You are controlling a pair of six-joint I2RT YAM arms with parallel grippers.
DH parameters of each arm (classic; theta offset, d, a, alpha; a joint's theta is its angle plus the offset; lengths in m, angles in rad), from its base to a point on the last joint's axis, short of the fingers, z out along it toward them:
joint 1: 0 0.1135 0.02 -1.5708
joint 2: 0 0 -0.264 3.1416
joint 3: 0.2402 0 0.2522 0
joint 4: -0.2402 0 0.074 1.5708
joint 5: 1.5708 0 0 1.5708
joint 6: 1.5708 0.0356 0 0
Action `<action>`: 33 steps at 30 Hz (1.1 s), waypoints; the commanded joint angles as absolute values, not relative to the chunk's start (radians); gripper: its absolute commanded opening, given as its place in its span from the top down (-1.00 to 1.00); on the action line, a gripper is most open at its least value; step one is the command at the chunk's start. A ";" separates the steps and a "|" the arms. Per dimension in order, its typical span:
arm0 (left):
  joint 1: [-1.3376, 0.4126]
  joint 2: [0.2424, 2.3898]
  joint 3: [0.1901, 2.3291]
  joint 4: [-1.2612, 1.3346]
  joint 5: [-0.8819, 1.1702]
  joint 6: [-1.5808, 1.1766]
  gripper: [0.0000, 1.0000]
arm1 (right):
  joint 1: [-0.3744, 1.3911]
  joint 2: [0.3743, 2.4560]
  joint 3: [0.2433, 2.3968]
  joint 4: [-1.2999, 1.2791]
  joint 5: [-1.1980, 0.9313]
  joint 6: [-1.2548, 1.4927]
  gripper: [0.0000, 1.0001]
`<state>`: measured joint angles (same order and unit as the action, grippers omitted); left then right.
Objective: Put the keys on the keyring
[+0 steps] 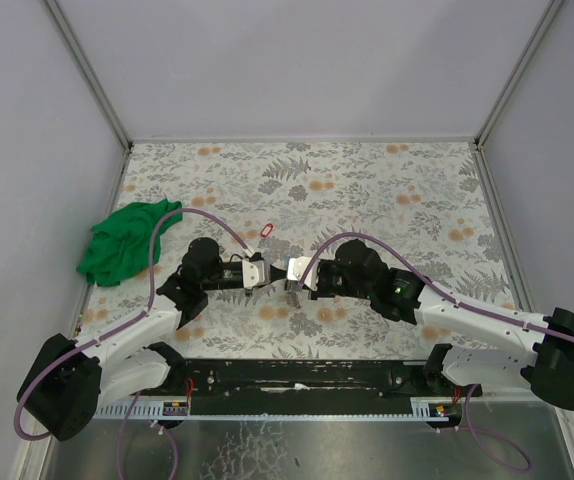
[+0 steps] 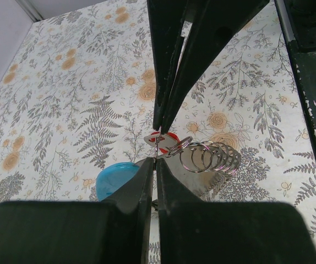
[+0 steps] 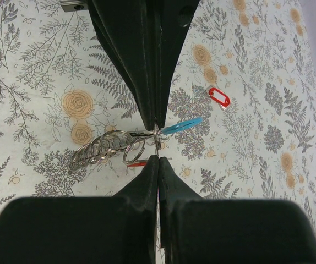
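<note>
The left fingers (image 2: 141, 184) are pressed together, and what they pinch appears to be the keyring (image 2: 116, 179) at its light-blue part, which sits just beside their tips. The right fingers (image 3: 169, 187) are likewise pressed together, seemingly on a held key (image 3: 136, 163) whose red tag shows right at their tips. Exactly which wire each pair grips is too fine to tell. The two pairs meet tip to tip, in one line running between the bench's left and right edges, so key and keyring touch at that meeting point. A row of metal rings (image 3: 103, 149) trails from it toward the near edge. The next move likely turns on sliding the key's loop along the keyring's wire, across that line, with neither pinch slipping. A loose key (image 1: 268, 232) with a red tag lies flat just beyond the tips toward the far edge, about equally near both arms. A green cloth (image 1: 122, 242) sits by the left edge.
</note>
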<state>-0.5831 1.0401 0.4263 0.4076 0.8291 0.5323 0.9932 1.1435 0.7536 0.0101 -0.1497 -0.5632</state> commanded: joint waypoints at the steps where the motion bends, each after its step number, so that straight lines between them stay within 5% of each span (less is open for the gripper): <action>1: -0.591 1.021 0.448 0.459 0.824 0.532 1.00 | 1.003 1.120 0.804 0.032 -0.137 -0.550 1.00; 33: -0.591 1.029 0.458 0.449 0.844 0.532 1.00 | 1.003 1.126 0.810 0.043 -0.136 -0.549 1.00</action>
